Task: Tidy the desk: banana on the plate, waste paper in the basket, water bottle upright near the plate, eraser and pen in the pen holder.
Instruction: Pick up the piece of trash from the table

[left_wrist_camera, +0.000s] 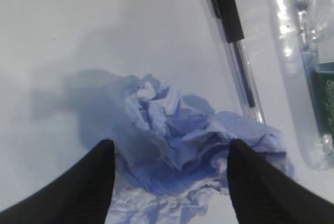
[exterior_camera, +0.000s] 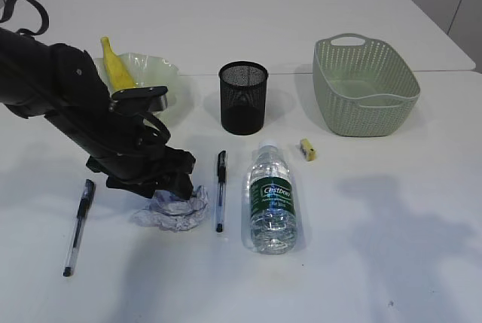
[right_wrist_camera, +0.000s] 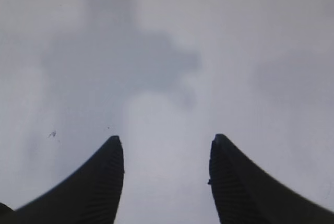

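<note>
Step in hand: waste paper (left_wrist_camera: 177, 145) pickup, lower left of frame; left gripper (left_wrist_camera: 169, 187) straddles it, jaws apart, not yet clamped. Next: close, carry to basket (exterior_camera: 365, 86), upper right. Right gripper (right_wrist_camera: 166, 174) open, empty

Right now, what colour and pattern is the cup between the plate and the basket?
Black wire mesh cup, see-through all round; it shows best in the exterior view.

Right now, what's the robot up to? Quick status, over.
Left gripper open, jaws straddling the waste paper. Right gripper open over bare desk, holding nothing. Pen and water bottle lie close beside the paper.
</note>
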